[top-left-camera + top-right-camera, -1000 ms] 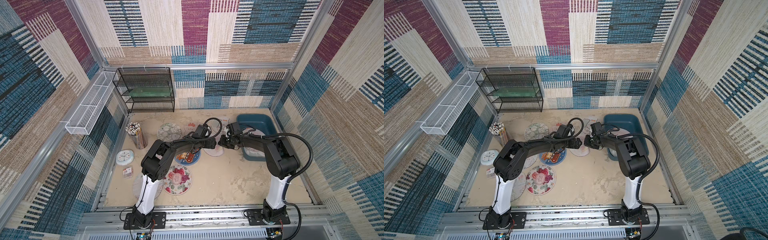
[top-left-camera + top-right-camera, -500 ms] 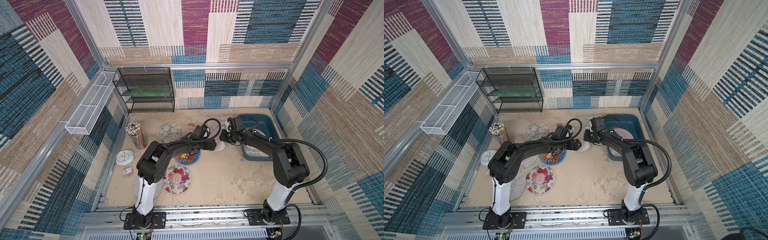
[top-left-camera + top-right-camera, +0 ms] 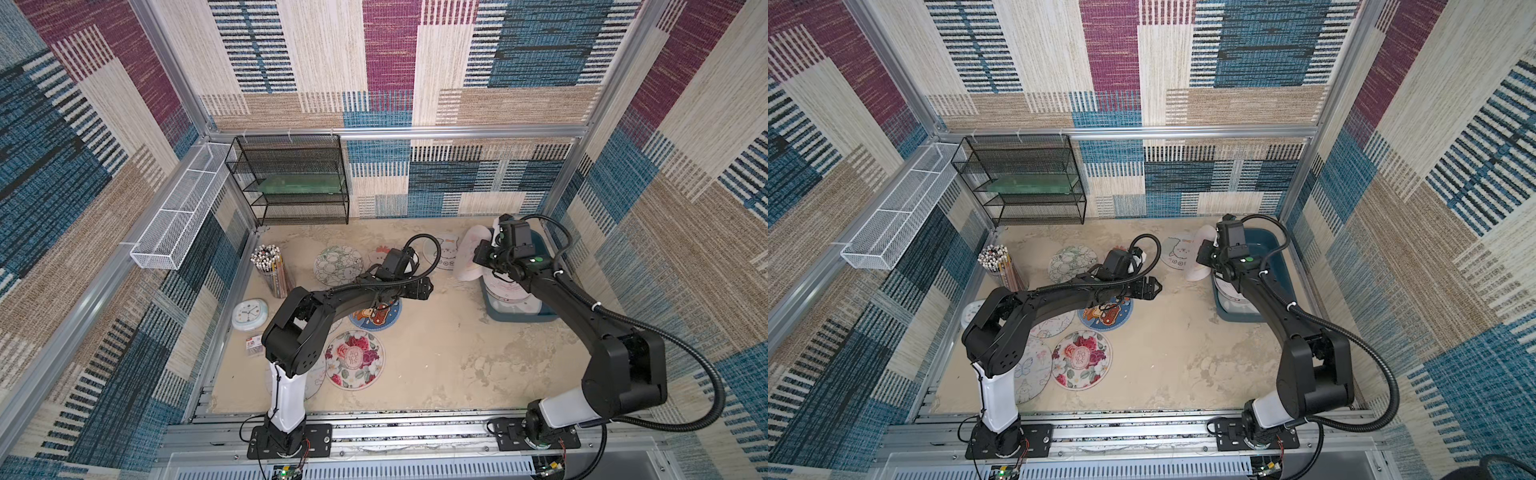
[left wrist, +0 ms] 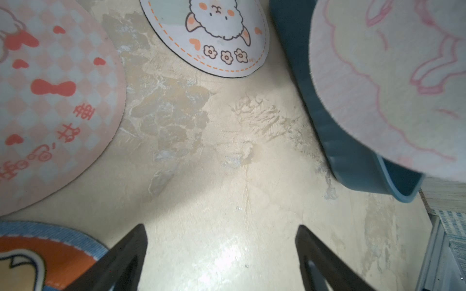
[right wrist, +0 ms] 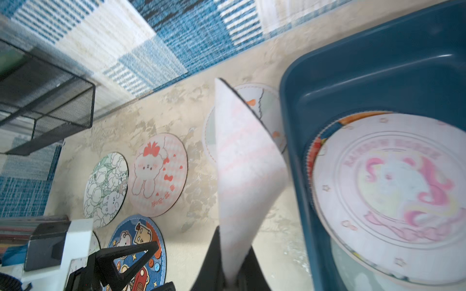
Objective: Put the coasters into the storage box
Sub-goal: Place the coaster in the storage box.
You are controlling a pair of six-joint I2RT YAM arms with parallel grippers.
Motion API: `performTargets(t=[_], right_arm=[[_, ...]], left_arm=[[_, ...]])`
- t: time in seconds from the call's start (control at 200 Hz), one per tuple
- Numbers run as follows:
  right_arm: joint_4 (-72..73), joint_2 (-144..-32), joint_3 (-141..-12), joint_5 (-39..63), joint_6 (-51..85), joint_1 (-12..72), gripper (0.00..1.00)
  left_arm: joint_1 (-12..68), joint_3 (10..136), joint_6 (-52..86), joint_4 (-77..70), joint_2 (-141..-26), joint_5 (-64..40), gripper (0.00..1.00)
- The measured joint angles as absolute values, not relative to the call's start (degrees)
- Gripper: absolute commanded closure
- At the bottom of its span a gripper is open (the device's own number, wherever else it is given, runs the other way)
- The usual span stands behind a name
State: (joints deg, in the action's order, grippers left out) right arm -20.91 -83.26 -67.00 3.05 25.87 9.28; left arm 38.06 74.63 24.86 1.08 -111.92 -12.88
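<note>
My right gripper (image 5: 230, 274) is shut on the rim of a pale pink coaster (image 5: 242, 163). The coaster hangs bent and edge-up in the air beside the near-left wall of the teal storage box (image 3: 519, 319), as both top views show (image 3: 1202, 270). A unicorn coaster (image 5: 390, 189) lies on others inside the box. My left gripper (image 4: 221, 226) is open over bare floor, with a blue-rimmed coaster (image 4: 37, 252) beside it. A sheep coaster (image 3: 442, 249), a pink checked one (image 3: 380, 257), a green flower one (image 3: 337, 266) and a rose one (image 3: 353, 359) lie flat on the floor.
A black wire rack (image 3: 291, 187) stands against the back wall, and a white mesh tray (image 3: 178, 216) hangs on the left wall. A cup of pencils (image 3: 272, 270), a pale-blue clock (image 3: 249, 314) and a small card (image 3: 253, 345) sit along the left edge.
My right gripper has risen from the floor with the pale pink coaster and swung toward the storage box. The left gripper stays open and has barely moved.
</note>
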Motion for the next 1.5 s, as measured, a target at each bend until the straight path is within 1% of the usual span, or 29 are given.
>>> performTargets(t=[0.21, 0.516, 0.716, 0.917, 1.282, 1.307, 1.372, 1.503], right_arm=[[-21.10, -78.46, -66.85, 0.91, 25.41, 3.95, 0.87], [-20.34, -78.26, -64.07, -1.67, 25.21, -0.16, 0.87], [-16.34, -83.05, -63.79, -1.10, 25.32, -3.46, 0.88], [-13.85, -87.99, -64.05, 1.13, 25.69, -4.43, 0.88], [-10.81, -95.64, -57.89, 2.13, 28.12, -7.99, 0.87], [-10.92, -96.05, -57.76, 2.00, 28.45, -8.19, 0.86], [-11.60, -96.79, -57.52, 1.28, 28.71, -8.47, 0.76], [-12.38, -97.10, -57.41, 0.86, 28.97, -8.32, 0.69]], left_arm=[[38.89, 73.80, 24.80, 1.02, -111.42, -14.44, 0.10], [39.20, 72.69, 25.15, 0.67, -109.89, -15.31, 0.10], [39.27, 71.57, 25.34, 0.64, -108.31, -15.33, 0.10], [39.27, 70.26, 25.54, 0.27, -107.35, -15.31, 0.10], [39.24, 70.11, 25.56, 0.14, -107.57, -15.35, 0.10], [39.24, 70.06, 25.56, 0.01, -107.59, -15.35, 0.10], [39.24, 69.93, 25.56, -0.19, -107.59, -15.40, 0.10], [39.24, 69.89, 25.56, -0.91, -107.63, -15.81, 0.10]])
